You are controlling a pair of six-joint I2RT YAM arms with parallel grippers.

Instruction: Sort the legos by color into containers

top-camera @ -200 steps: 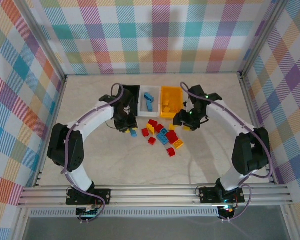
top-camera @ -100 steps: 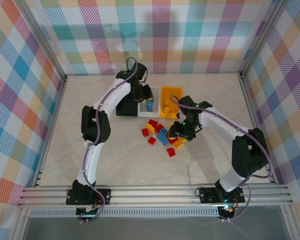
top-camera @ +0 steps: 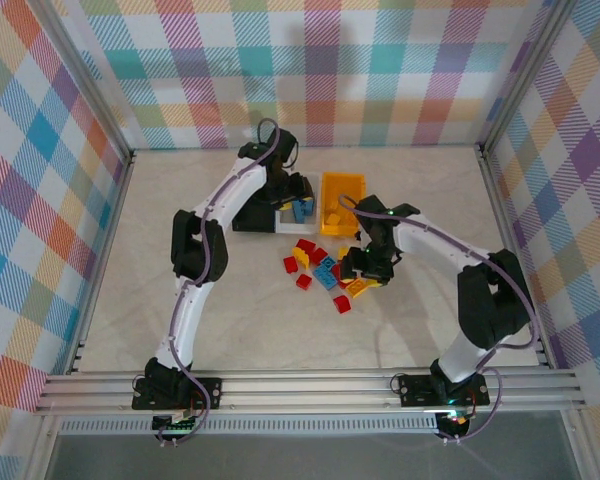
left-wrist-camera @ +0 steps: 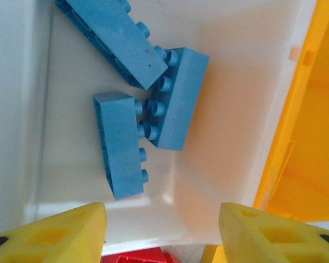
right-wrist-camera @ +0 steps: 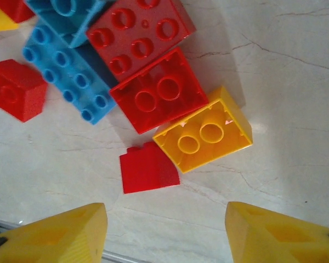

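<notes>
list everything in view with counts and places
black bin: one, black, far centre, leftmost of three
white bin: one, white, middle
yellow-orange bin: one, yellow-orange, rightmost
blue bricks: three, blue, inside the white bin
yellow bricks: count unclear, yellow, inside the yellow-orange bin
loose bricks: several, red, blue, yellow, heaped on the table before the bins
table: one, pale marbled, under everything
left gripper: one, yellow, open above the white bin
right gripper: one, yellow, open above the loose bricks
</notes>
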